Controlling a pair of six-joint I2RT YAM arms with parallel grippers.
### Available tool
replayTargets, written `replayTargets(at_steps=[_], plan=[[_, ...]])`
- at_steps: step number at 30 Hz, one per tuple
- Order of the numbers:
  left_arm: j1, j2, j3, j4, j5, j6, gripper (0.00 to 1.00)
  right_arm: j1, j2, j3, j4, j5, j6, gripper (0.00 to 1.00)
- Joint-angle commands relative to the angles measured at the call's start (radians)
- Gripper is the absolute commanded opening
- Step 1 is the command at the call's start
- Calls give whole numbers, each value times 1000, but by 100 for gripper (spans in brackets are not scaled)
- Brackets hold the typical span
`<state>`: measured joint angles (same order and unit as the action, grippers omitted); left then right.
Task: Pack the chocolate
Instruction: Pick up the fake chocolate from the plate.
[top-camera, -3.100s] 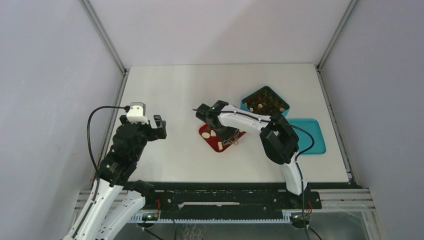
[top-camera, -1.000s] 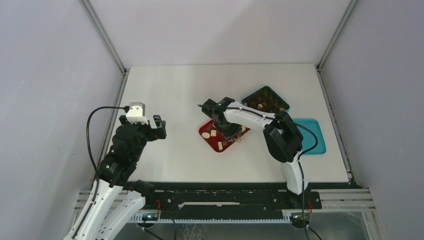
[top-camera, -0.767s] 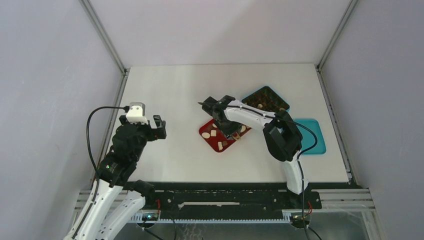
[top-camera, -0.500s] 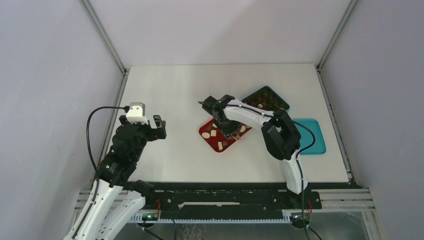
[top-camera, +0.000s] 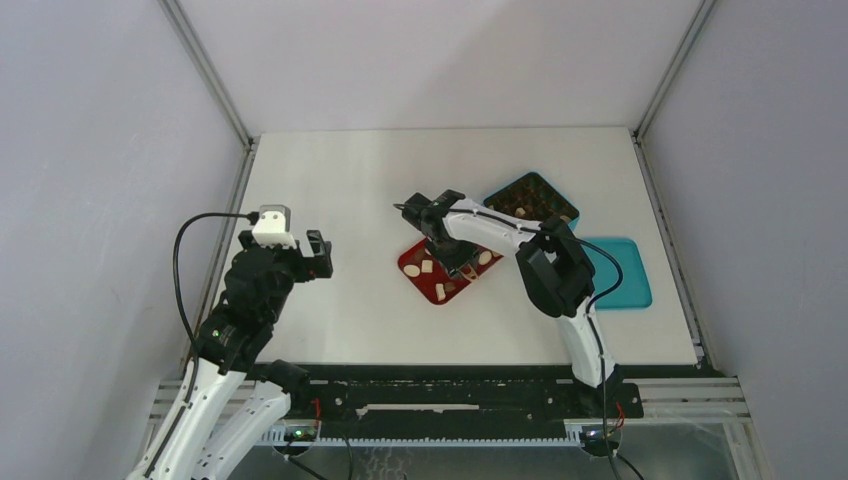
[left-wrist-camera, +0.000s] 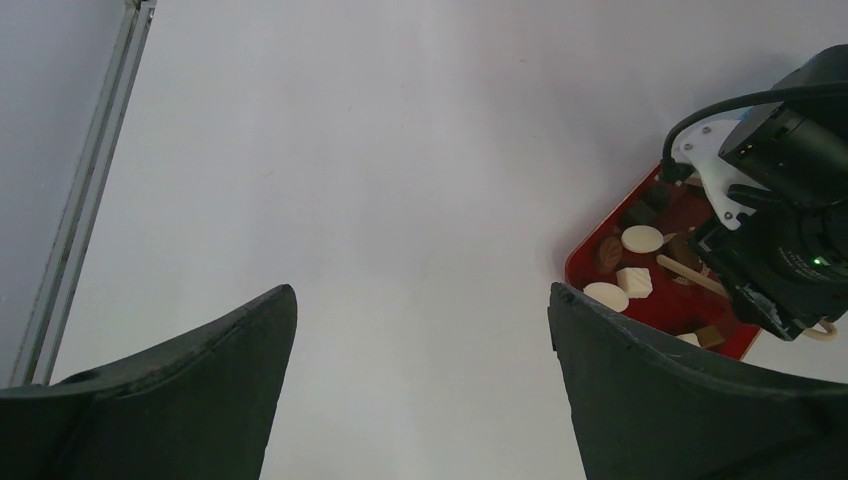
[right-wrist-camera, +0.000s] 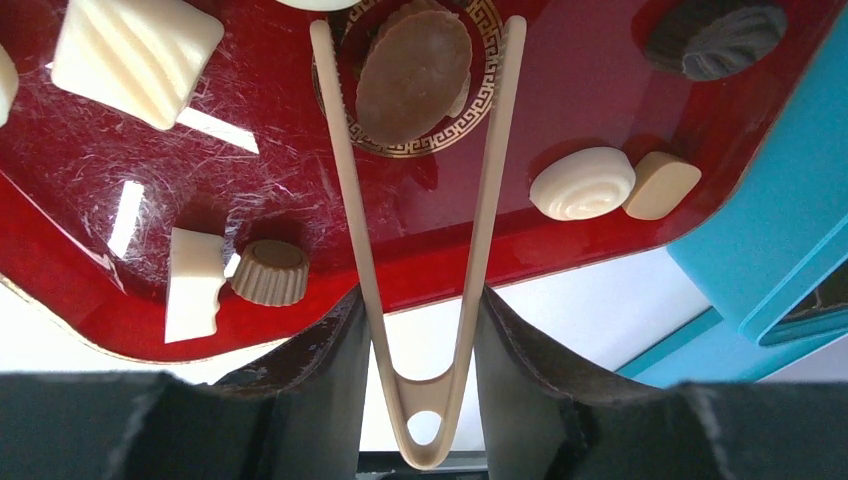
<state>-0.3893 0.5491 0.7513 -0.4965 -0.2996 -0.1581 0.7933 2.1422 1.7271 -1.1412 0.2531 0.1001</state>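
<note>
Chocolate piece flanked by tongs; right pincer clamping tongs.

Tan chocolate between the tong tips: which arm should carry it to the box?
Right. The right hand grips the tongs, whose tips straddle the tan chocolate on the red tray, with the teal box close by. The left hand hangs open over bare table, away from the tray.
</note>
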Motion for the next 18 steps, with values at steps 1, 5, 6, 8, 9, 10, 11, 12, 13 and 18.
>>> replayTargets(at_steps=[1, 5, 6, 8, 9, 10, 11, 12, 13, 18], plan=[[10, 0, -20, 29, 10, -6, 100, -5, 4, 35, -4, 5, 6, 45], [10, 1, -20, 29, 9, -6, 100, -6, -11, 33, -5, 12, 6, 31], [10, 0, -20, 29, 10, -6, 100, -6, -22, 33, -5, 13, 6, 25], [10, 1, -20, 29, 9, -6, 100, -10, -42, 25, -6, 16, 8, 19], [10, 0, -20, 28, 10, -6, 100, -13, -54, 19, -7, 19, 9, 17], [10, 0, -20, 29, 9, -6, 100, -16, -67, 12, -8, 21, 11, 15], [10, -1, -20, 29, 9, -6, 100, -20, -82, 4, -9, 24, 13, 15], [10, -1, -20, 29, 9, -6, 100, -23, -97, -5, -10, 26, 15, 15], [10, -1, -20, 29, 10, -6, 100, -27, -117, -16, -10, 30, 16, 14], [10, -1, -20, 28, 11, -6, 100, -65, -223, -78, -12, 50, 35, 14]])
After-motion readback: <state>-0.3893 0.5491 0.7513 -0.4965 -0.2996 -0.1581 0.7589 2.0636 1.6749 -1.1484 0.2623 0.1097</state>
